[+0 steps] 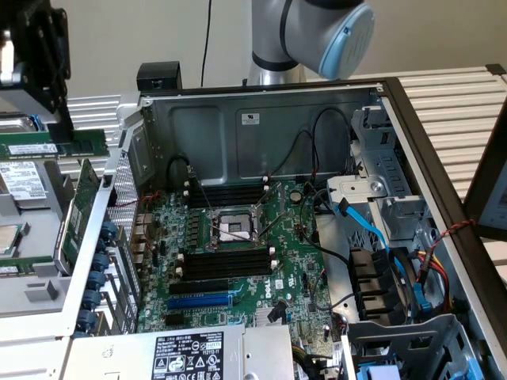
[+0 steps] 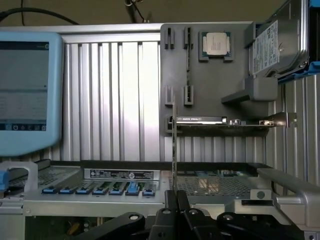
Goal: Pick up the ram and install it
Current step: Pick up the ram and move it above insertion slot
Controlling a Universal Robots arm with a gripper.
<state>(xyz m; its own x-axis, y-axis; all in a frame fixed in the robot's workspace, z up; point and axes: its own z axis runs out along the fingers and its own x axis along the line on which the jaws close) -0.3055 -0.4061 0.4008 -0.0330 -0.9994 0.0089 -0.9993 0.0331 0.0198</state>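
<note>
The hand [image 1: 62, 127] is closed almost fully, its two dark fingers pinching the ram [image 1: 55, 145], a long narrow green stick that it holds level by its upper edge. In the wrist view the hand [image 2: 175, 196] grips the ram [image 2: 173, 150] edge-on, so the stick shows as a thin line running straight out from the fingertips.

The ram is at the exterior view's left, outside the computer case [image 1: 261, 119], over a grey parts tray [image 1: 43, 285] where a hard drive [image 1: 20, 182] lies. Whether the stick touches the tray cannot be told.

Right next to it, just to its right in the exterior view, the open case lies on a ribbed metal desk [image 1: 459, 103]. Inside is a green motherboard [image 1: 293, 261] with a processor socket [image 1: 234, 229] and long black memory slots [image 1: 226, 265] just beside it. The robot arm [image 1: 317, 32] rises behind the case.

In the wrist view, the tray [image 2: 240, 60] carries a processor chip [image 2: 216, 44] and a bigger expansion card [image 2: 225, 122].
</note>
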